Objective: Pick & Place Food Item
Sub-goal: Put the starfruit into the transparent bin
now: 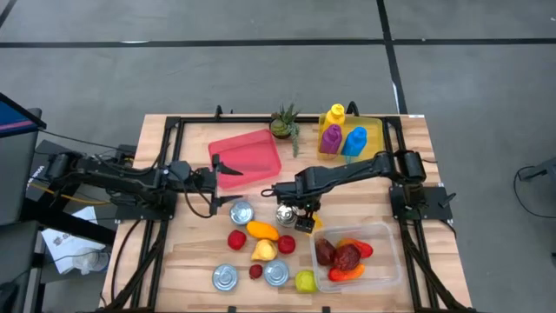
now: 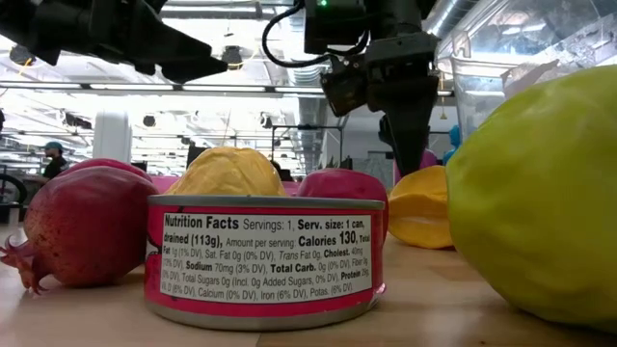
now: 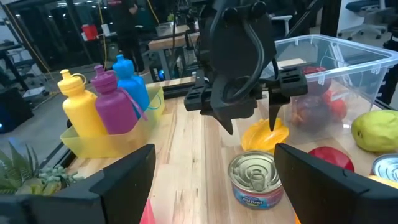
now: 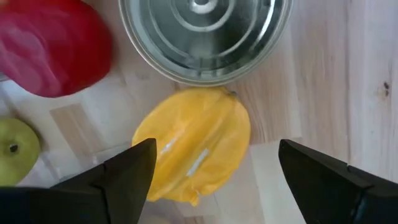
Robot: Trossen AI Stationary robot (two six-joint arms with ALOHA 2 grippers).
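The right gripper (image 1: 304, 223) is hovering, jaws spread, over a yellow star-shaped plastic fruit (image 4: 194, 146), seemingly not touching it; the left gripper (image 1: 228, 166) is waiting open over the red tray (image 1: 261, 148).

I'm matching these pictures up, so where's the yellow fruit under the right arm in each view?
High view: yellow fruit mid-table, left of the bin.
Low view: yellow fruit right of centre.
Left wrist view: yellow fruit centre-right.
Right wrist view: yellow fruit centre.
Landmark: right gripper, jaws open, hangs above it.

A yellow star-shaped fruit (image 4: 193, 146) lies centre frame between spread dark fingers (image 4: 127, 171), a can (image 4: 205, 31) above, a red fruit (image 4: 53, 46) upper left.
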